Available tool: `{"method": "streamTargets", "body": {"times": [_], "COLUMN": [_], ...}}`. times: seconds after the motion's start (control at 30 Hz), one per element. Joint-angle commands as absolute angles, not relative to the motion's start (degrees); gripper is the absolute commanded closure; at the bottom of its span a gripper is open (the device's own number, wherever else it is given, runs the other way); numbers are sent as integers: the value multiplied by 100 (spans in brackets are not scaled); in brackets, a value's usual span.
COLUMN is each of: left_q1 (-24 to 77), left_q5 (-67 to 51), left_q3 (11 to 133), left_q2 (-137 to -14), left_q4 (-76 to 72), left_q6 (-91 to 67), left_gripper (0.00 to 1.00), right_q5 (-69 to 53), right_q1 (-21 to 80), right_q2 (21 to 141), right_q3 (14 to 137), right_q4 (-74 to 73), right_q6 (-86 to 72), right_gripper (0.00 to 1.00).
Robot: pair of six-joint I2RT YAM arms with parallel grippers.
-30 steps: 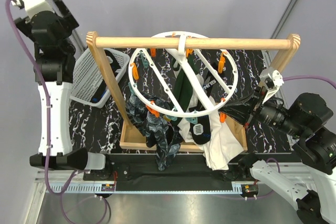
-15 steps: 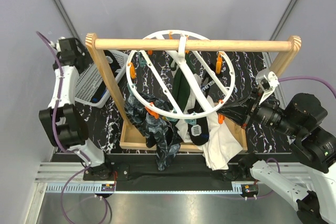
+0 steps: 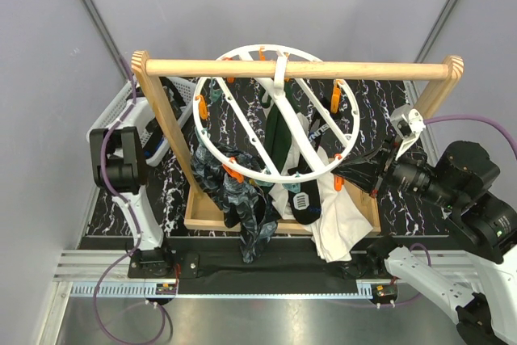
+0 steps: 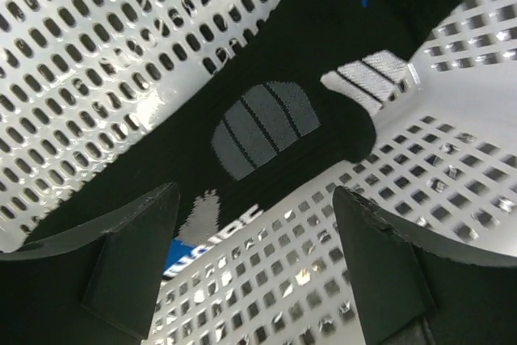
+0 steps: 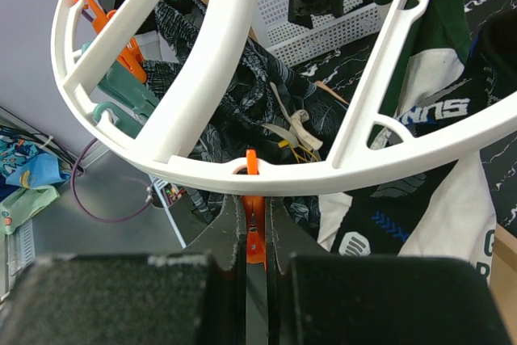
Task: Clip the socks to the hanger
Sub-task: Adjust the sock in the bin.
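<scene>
The hanger (image 3: 277, 115), a white ring with orange pegs, hangs by its hook from the wooden rail. Mottled teal-grey socks (image 3: 242, 199), a dark green sock (image 3: 282, 136) and a black sock (image 3: 308, 197) hang from it. My right gripper (image 3: 346, 177) is shut on an orange peg (image 5: 255, 232) just under the ring's rim (image 5: 242, 172). My left arm (image 3: 121, 159) leans into the white mesh basket (image 3: 129, 111). In the left wrist view my left gripper (image 4: 254, 193) is open just above a black sock (image 4: 266, 119) with grey and white marks, lying in the basket (image 4: 97, 54).
The wooden rail frame (image 3: 299, 67) spans the table, its base tray (image 3: 202, 214) under the hanger. A larger white cloth (image 3: 339, 224) hangs at the ring's front right. The grey wall stands close behind the basket on the left.
My left arm has swung down from high at the back left and folded into the basket. The ring has shifted slightly left. My right gripper stays on the peg.
</scene>
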State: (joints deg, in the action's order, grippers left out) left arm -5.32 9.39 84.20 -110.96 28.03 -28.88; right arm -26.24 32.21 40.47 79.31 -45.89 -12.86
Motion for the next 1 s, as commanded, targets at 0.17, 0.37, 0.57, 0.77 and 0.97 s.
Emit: {"method": "streamTargets", "body": {"times": [0.17,0.37,0.57,0.77,0.97], "left_q1": [-378,-396,-668,-905,-853], "left_q5": [2285,2180,1539,1266,1213], "left_q3": [9378,9404,9282,9263,9123], "left_q2": [-11926,-12094,-12015,-11470,-10443], "left_q4": [3832,3789,3595,3445,3024], "left_q6": [-3331,-3305,-3208,-2927,-2286], "left_gripper": [18,23,54,100,100], "right_q5": [-2601,-2575,-2566,-2593,-2584], "right_q1": [3234,3234,3243,3226,3234], "right_q2": [4131,4104,4052,3999,3929], "right_q3": [7849,7954,8051,8033,7954], "right_q4": [-5054,-5133,-5212,-5212,-5159], "right_q6": [-1318,-1318,-1318,-1336,-1327], "right_gripper": [100,100,100,100,100]}}
